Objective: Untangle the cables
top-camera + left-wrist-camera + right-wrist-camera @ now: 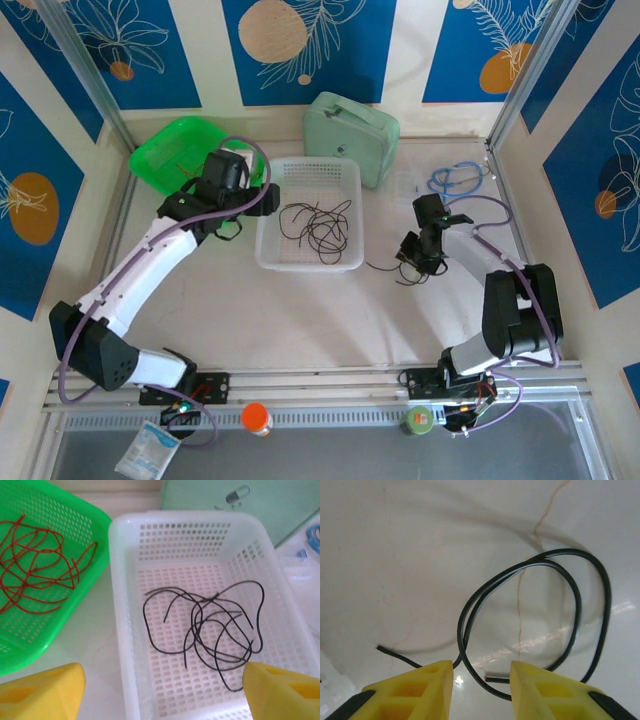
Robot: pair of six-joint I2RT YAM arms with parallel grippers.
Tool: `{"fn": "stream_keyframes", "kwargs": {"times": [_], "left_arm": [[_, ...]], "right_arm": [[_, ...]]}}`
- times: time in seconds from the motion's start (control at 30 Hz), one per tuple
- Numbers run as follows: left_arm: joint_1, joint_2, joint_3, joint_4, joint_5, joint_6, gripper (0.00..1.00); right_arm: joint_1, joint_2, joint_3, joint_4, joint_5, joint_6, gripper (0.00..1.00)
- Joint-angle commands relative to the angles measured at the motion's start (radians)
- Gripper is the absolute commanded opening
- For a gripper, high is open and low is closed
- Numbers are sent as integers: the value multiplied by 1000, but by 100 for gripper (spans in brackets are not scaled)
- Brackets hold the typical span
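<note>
The right tool (pixel 482 680) hangs open over a lone black wire (pixel 520 568) on the counter (pixel 420 540) — if it closes off-centre, the thin doubled loop may slip free. The left tool (pixel 161 672), open too, hovers above the black wires (pixel 215 597) in the white basket (pixel 117 580).

Light is bright and even from above, with soft shadows. Just ahead of the right claw (pixel 481 672), the glossy table (pixel 420 555) shows white glare streaks, with a broad curved shadow farther out. The left claw (pixel 162 670) has blurred yellow fingers (pixel 40 690), and the white basket (pixel 120 580) ahead of it looks washed out.
</note>
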Motion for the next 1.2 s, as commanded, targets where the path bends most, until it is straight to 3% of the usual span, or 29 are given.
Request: {"fn": "stream_keyframes", "kwargs": {"times": [0.0, 0.23, 0.53, 0.77, 0.87, 1.17], "left_arm": [[-32, -9, -2, -12, -11, -23, 81], [-59, 24, 25, -8, -7, -20, 81], [-65, 15, 31, -16, 5, -28, 81], [-68, 7, 51, -16, 22, -35, 82], [-70, 6, 60, -24, 31, -35, 82], [-71, -2, 71, -20, 33, -35, 82]], "right_arm": [[37, 1, 8, 1, -14, 15, 32], [57, -36, -12, -53, 59, -43, 33], [58, -12, 129, -145, 68, -466, 48], [83, 1, 124, -215, 24, -726, 49], [132, 11, 122, -240, 79, -811, 50], [193, 112, 130, -257, 154, -848, 50]]}}
